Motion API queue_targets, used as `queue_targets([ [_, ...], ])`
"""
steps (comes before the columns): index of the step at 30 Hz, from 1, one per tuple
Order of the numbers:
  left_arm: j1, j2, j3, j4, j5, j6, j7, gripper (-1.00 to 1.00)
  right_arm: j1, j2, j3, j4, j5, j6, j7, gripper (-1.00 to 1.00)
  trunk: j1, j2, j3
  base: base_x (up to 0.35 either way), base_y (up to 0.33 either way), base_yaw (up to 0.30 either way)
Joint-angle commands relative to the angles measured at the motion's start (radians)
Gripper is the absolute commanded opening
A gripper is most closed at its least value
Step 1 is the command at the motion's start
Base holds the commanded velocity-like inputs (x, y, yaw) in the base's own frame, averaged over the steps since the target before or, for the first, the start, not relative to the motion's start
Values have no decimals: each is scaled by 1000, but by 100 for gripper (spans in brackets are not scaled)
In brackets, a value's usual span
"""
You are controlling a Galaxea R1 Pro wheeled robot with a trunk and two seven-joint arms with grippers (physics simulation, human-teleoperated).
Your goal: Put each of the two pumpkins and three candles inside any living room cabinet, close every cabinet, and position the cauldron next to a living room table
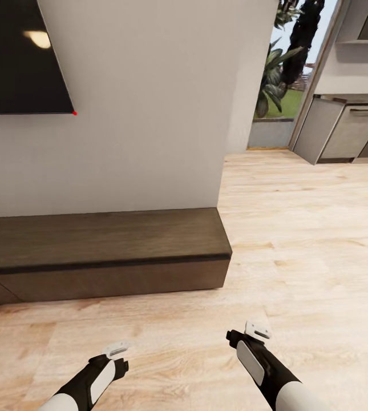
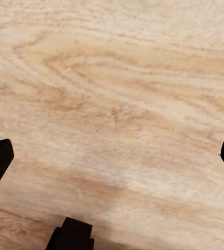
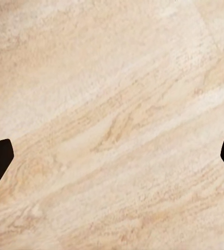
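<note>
Both arms low over plank floor (image 1: 309, 228): left gripper (image 1: 118, 349) at 7 o'clock, right gripper (image 1: 257, 331) at 5, each w/ fingers spread, empty. Cabinet (image 1: 104, 257) at 8, drawers shut, under TV (image 1: 18, 57).

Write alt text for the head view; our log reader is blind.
A long, low dark brown cabinet sits closed against a pale wall under a black TV. Both arms hang over light wood floor, holding nothing; a kitchen doorway lies far right.
</note>
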Motion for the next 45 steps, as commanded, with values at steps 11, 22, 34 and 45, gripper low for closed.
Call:
queue_targets([
  [11, 0, 26, 0, -25, 21, 37, -126, 100, 0, -13, 1, 25, -19, -30, 248, 100, 0, 0, -1, 0, 0, 0],
  [22, 4, 166, 5, -381, 76, 480, -345, 100, 0, -46, -2, 112, -18, -80, 539, 100, 34, -63, -29, 0, 0, 0],
  [34, 6, 314, 7, -455, 208, 575, -583, 100, 0, -60, -2, 114, -22, -122, 550, 100, 80, -147, -67, 0, 0, 0],
  [45, 6, 315, 8, -507, 213, 626, -587, 100, 0, -60, -4, 116, -24, -134, 637, 100, 123, -224, -101, 0, 0, 0],
])
